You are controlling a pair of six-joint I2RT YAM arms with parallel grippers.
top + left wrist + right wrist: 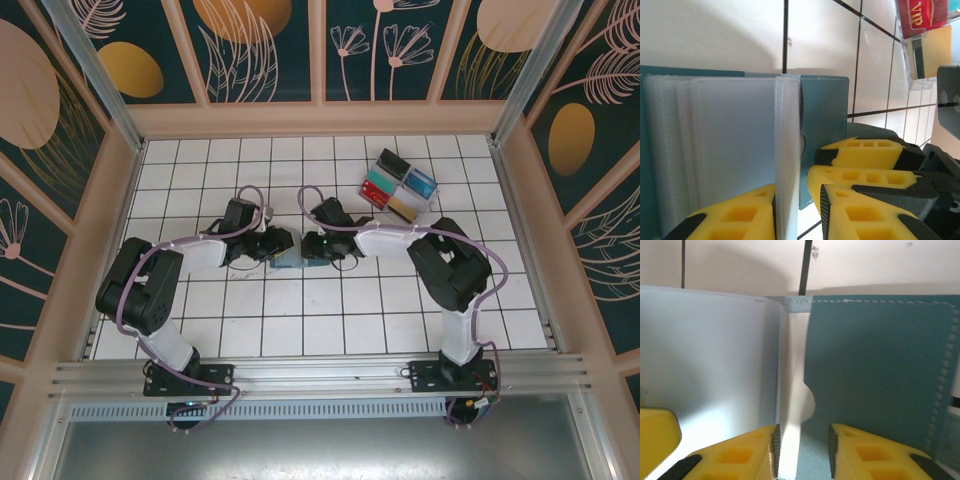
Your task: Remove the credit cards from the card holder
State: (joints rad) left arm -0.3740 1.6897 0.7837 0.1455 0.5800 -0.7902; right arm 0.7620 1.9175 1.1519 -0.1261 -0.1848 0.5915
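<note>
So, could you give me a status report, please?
Left gripper, right gripper meet on card holder; grip unclear. Holder open, sleeves showing. Tray stands apart.

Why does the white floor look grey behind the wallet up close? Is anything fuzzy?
Left wrist view: a soft grey shadow lies on the tiles beyond the card holder. Right wrist view: the same shadow, and the yellow fingertips at the bottom look fuzzy.

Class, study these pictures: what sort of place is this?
Probably a robot test cell: left arm and right arm bolted to a gridded table, leaf-patterned panels around, card holder between.
</note>
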